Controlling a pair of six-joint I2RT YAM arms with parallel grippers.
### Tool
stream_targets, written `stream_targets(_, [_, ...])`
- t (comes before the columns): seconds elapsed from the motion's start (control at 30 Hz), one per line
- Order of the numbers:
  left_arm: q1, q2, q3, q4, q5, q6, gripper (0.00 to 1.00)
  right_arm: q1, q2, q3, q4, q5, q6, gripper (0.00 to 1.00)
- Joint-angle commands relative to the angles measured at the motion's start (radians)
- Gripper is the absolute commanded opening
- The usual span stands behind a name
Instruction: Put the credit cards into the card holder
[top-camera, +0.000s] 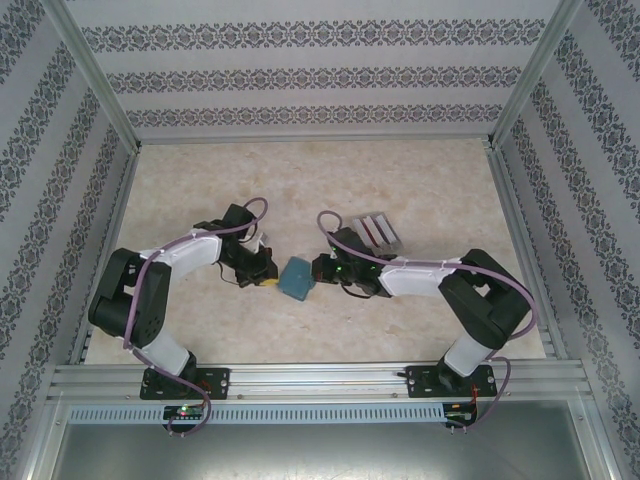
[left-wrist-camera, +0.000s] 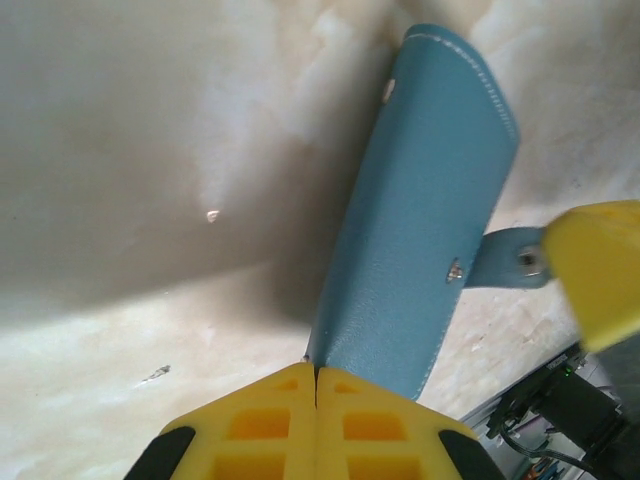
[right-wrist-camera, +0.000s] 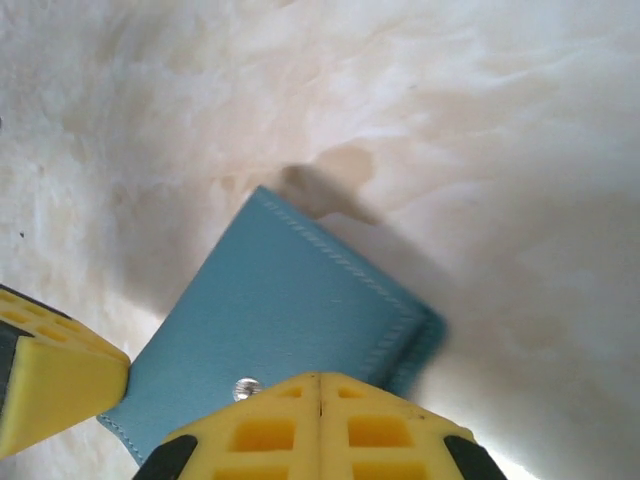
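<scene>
Card holder (top-camera: 297, 280) shut, pinned from both sides mid-bench (top-camera: 200, 180)!
Left gripper (left-wrist-camera: 316, 390) is pinched together on the holder's 9 o'clock corner. Right gripper (right-wrist-camera: 320, 385), fingers together, seems clamped on the snap tab (left-wrist-camera: 500, 262) at 3 o'clock. Credit cards (top-camera: 375, 229) stand in the grey slotted block (top-camera: 392, 241) at 1 o'clock, nearer the right arm.
</scene>
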Motion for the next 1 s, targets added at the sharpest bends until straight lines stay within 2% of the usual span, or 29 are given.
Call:
stream_targets(0.0, [-0.001,0.027,-0.028,0.046,0.011,-0.048,0.0,-0.021,-0.034,-0.048,0.219,-0.098,0.029,0.0])
stream_targets(0.1, [-0.001,0.044,-0.025,0.05,0.018,-0.048,0.0,-0.029,-0.026,-0.031,0.228,-0.157,0.015,0.0])
stream_targets(0.13, [-0.001,0.047,-0.018,0.044,0.023,-0.041,0.11,-0.029,-0.023,-0.026,0.223,-0.162,0.012,0.0])
stream_targets(0.17, [-0.002,0.046,-0.012,0.039,0.03,-0.032,0.3,-0.029,-0.022,-0.024,0.227,-0.165,0.012,0.0])
stream_targets(0.23, [-0.001,0.031,0.0,0.03,0.039,-0.014,0.62,-0.029,-0.018,-0.021,0.234,-0.172,0.009,0.0])
stream_targets(0.27, [0.0,0.02,0.006,0.025,0.041,-0.002,0.72,-0.027,-0.021,-0.018,0.235,-0.175,0.01,0.0])
stream_targets(0.33, [-0.001,0.0,0.014,0.008,0.022,0.01,0.82,-0.025,-0.032,-0.015,0.239,-0.175,0.017,0.0])
stream_targets(0.47, [0.0,-0.009,0.001,0.039,0.032,0.01,0.89,-0.026,-0.071,-0.021,0.281,-0.172,0.065,0.0])
stream_targets(0.57, [-0.001,0.004,0.006,0.052,0.042,0.015,0.89,-0.025,-0.094,-0.019,0.275,-0.165,0.062,0.0])
stream_targets(0.7, [-0.002,0.013,0.011,0.097,0.112,0.024,0.89,-0.026,-0.115,-0.035,0.278,-0.153,0.058,0.0])
stream_targets(0.83, [-0.004,0.035,0.04,0.052,0.087,0.059,0.89,-0.025,-0.128,-0.042,0.286,-0.149,0.065,0.0])
stream_targets(0.9, [-0.003,0.048,0.047,0.04,0.076,0.063,0.87,-0.026,-0.134,-0.044,0.283,-0.141,0.065,0.0])
stream_targets(0.97, [-0.004,0.059,0.049,0.03,0.057,0.066,0.8,-0.026,-0.132,-0.042,0.282,-0.139,0.063,0.0])
